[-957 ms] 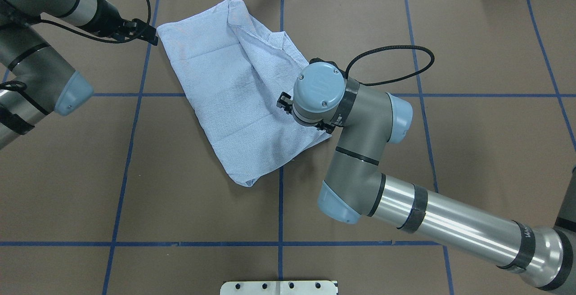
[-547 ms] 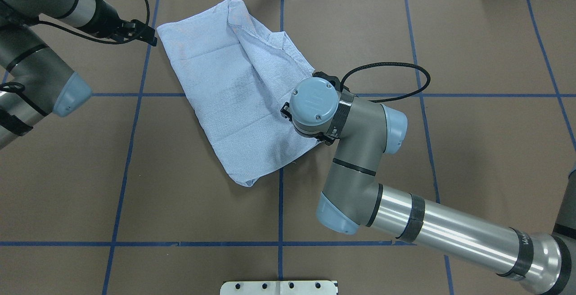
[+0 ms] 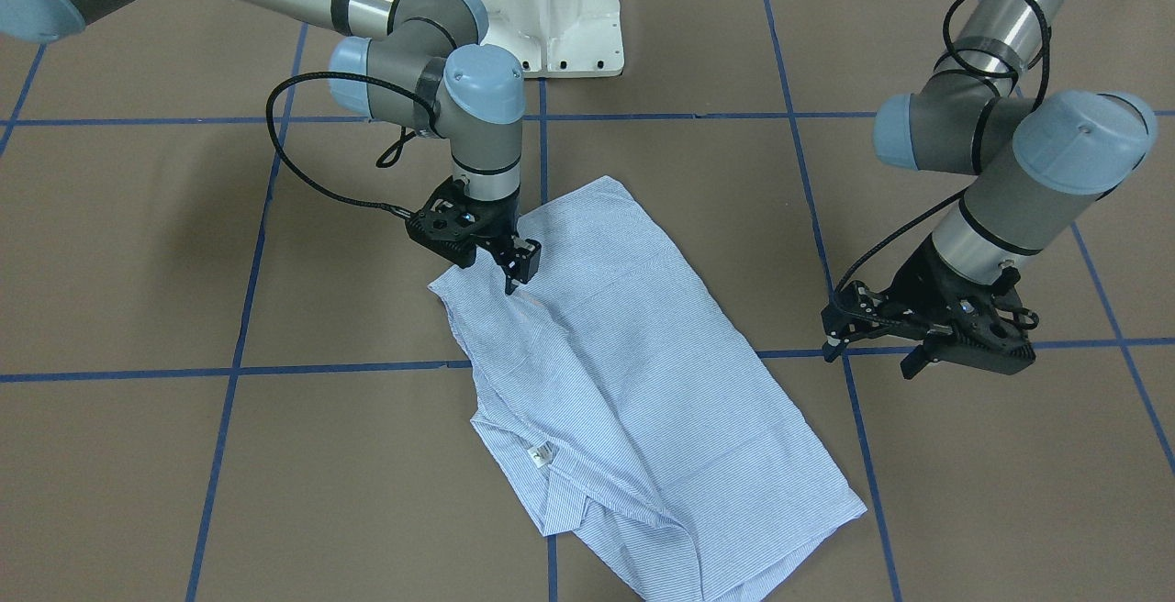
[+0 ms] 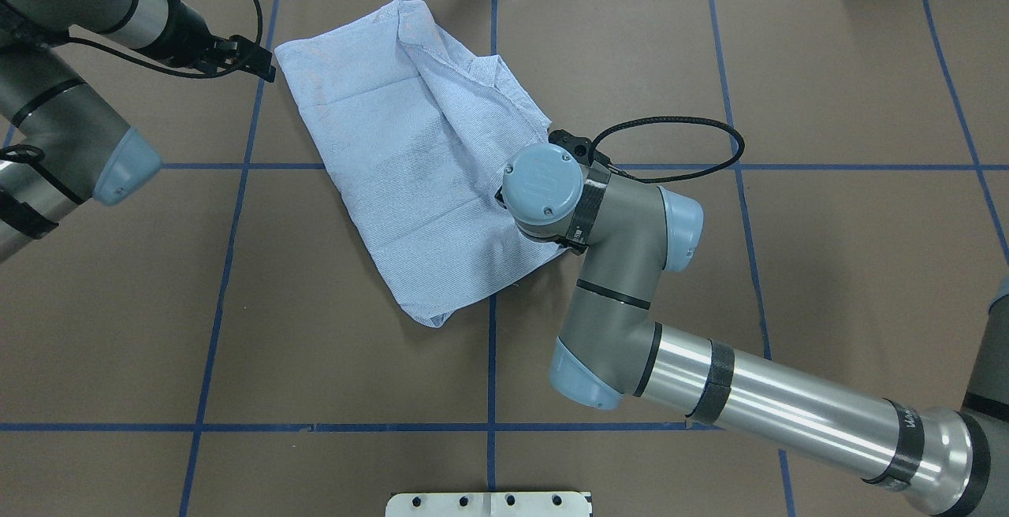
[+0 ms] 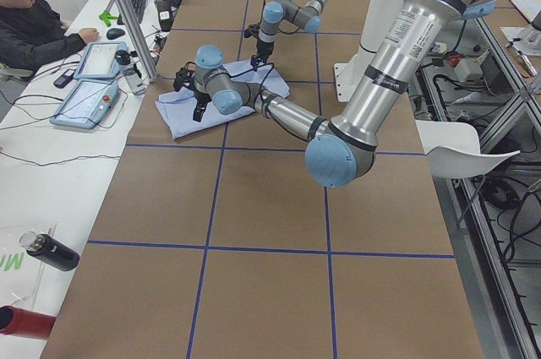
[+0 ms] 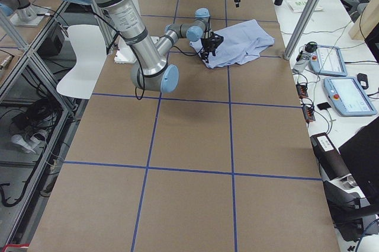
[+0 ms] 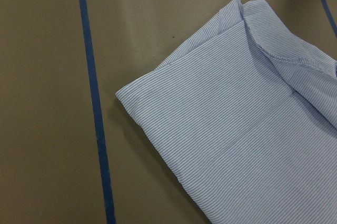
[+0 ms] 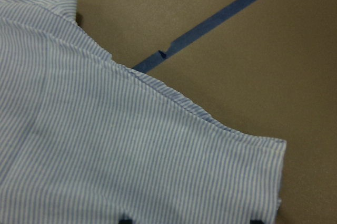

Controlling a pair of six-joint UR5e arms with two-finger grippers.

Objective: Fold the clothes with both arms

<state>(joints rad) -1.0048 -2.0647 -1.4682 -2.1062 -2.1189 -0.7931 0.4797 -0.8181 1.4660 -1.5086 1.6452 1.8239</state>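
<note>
The clothes are one light-blue striped shirt, folded into a long slanted shape on the brown table, its collar label facing up. My right gripper points straight down at the shirt's right corner. In the right wrist view its fingertips stand wide apart over the striped cloth, so it is open. In the overhead view the wrist hides it. My left gripper hovers open and empty beside the shirt's far corner, apart from it, and also shows as the left gripper.
Blue tape lines divide the table into squares. The white pedestal base stands at the robot's side. A person sits at a side desk with control tablets. A dark bottle lies there too.
My right arm's wrist has come down and shifted toward the shirt's right corner. The left arm and the shirt have stayed where they were.
</note>
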